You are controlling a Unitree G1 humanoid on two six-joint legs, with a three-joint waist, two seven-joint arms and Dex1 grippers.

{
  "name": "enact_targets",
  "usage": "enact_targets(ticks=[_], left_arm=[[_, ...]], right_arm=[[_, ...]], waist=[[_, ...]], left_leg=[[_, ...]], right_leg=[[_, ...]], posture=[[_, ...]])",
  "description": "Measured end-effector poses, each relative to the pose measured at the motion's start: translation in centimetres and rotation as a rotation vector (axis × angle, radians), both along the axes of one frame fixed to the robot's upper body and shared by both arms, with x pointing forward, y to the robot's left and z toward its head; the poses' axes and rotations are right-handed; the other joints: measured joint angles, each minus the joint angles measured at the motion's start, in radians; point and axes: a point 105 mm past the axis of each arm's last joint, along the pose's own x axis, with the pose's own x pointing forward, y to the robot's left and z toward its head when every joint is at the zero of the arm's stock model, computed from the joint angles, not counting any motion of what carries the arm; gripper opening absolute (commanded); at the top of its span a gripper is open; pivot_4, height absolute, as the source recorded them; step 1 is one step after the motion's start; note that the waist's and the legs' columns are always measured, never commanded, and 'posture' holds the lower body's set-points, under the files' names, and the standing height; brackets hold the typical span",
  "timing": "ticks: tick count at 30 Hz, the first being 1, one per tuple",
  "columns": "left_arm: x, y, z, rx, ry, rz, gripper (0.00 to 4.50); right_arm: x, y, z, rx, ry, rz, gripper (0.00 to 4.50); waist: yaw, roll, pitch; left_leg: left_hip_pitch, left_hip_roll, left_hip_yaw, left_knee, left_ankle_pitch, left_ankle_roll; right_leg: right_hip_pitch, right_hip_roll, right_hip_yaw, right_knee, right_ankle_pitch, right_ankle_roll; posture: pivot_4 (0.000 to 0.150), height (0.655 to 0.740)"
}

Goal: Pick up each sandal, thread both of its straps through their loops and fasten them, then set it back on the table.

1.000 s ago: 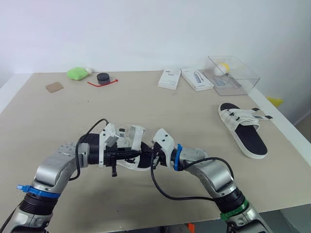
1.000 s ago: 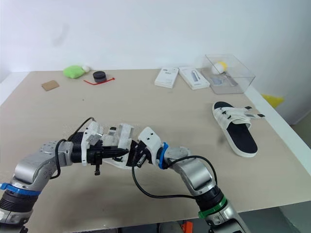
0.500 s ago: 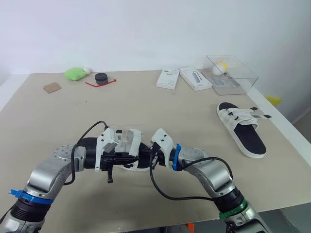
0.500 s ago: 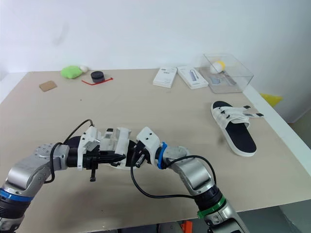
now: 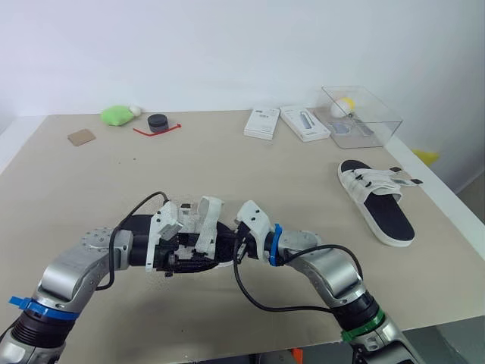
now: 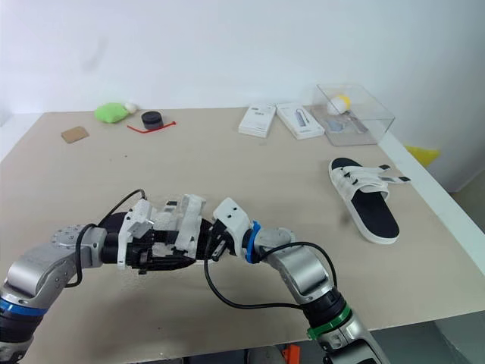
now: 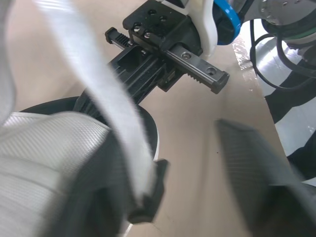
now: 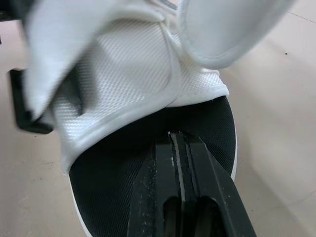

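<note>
The left gripper [image 5: 180, 255] is reaching over the first sandal [image 5: 206, 220] near the front of the tabletop [image 5: 91, 182]. In the left wrist view its two fingers are standing apart, and a loose white strap [image 7: 98, 94] is hanging down between them. The strap's end is already in its black loop.

Just to the right, the right gripper [image 8: 176, 148] is poking into the same sandal. Its fingers are pressed together with nothing between them, and the tip is pushing on the black inside of the shoe. I think it is holding the sandal down so it is not sliding.

So the robot is working on the first sandal and threading a strap. Next, the left gripper probably needs to close on the end of that loose strap and pull it further through its loop, while the right one is keeping the shoe steady.

Far to the right, the second sandal [image 5: 377, 199] is lying flat near the tabletop edge, waiting its turn.
</note>
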Motion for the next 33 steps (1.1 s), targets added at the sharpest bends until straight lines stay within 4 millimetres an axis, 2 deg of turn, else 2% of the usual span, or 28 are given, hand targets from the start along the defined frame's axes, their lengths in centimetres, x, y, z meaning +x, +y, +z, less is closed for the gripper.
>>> enact_targets(ticks=[1, 7, 8, 9, 11, 17, 25, 33], left_arm=[[0.2, 0.1, 0.0, -0.003, 0.0, 0.006, 4.46], [1.3, 0.5, 0.6, -0.007, -0.006, 0.04, 4.46], [1.4, 0.4, 0.7, -0.014, 0.003, 0.042, 4.23], [1.4, 0.3, 0.7, -0.022, 0.008, 0.044, 3.94], [1.6, 0.3, 0.9, -0.038, 0.023, 0.064, 3.08], [2.5, 0.3, 1.2, -0.072, 0.036, 0.125, 0.07], [1.6, 0.8, 0.3, -0.008, 0.032, 0.093, 0.07], [1.4, 0.7, 0.2, 0.016, 0.01, 0.068, 0.07]], right_arm=[[0.1, 0.0, 0.0, -0.001, 0.001, -0.001, 0.0], [0.3, 0.2, 0.1, 0.005, -0.009, -0.01, 0.0], [0.3, 0.2, 0.0, 0.006, -0.009, -0.011, 0.0], [0.3, 0.2, 0.0, 0.008, -0.01, -0.011, 0.0], [0.3, 0.2, 0.0, 0.01, -0.011, -0.009, 0.0], [0.4, 0.0, 0.0, 0.004, -0.01, 0.007, 0.0], [0.7, 0.0, 0.1, -0.001, -0.015, 0.014, 0.0], [0.6, 0.0, 0.1, -0.002, -0.012, 0.01, 0.0]], waist=[[0.0, 0.0, 0.0], [0.0, -0.001, 0.003], [0.0, -0.001, 0.003], [0.0, -0.001, 0.003], [0.0, -0.001, 0.003], [0.0, -0.002, 0.003], [0.0, -0.002, 0.003], [0.0, -0.002, 0.003]], left_leg=[[0.0, 0.0, 0.0, 0.0, 0.0, 0.0], [0.0, 0.0, 0.0, 0.0, 0.001, 0.0], [0.0, 0.0, 0.0, 0.001, 0.001, 0.0], [0.0, 0.0, 0.0, 0.001, 0.001, 0.0], [0.0, 0.0, 0.0, 0.001, 0.001, 0.001], [0.0, 0.0, 0.0, 0.001, 0.001, 0.001], [0.0, 0.0, 0.0, 0.0, 0.0, 0.0], [0.0, 0.0, 0.0, 0.0, -0.001, 0.0]], right_leg=[[0.0, 0.0, 0.0, 0.0, 0.0, 0.0], [-0.001, 0.0, 0.0, 0.0, 0.0, 0.0], [-0.001, 0.0, 0.0, 0.0, 0.0, 0.0], [-0.001, 0.0, 0.0, 0.0, 0.0, 0.0], [-0.001, 0.0, 0.0, 0.0, 0.0, 0.0], [0.0, 0.0, 0.0, 0.0, 0.0, 0.0], [0.0, 0.0, 0.0, 0.0, 0.0, 0.0], [0.0, 0.0, 0.0, 0.0, 0.0, 0.0]], posture=[[0.15, 0.74], [0.15, 0.74], [0.15, 0.74], [0.15, 0.74], [0.15, 0.74], [0.15, 0.74], [0.15, 0.74], [0.15, 0.74]])
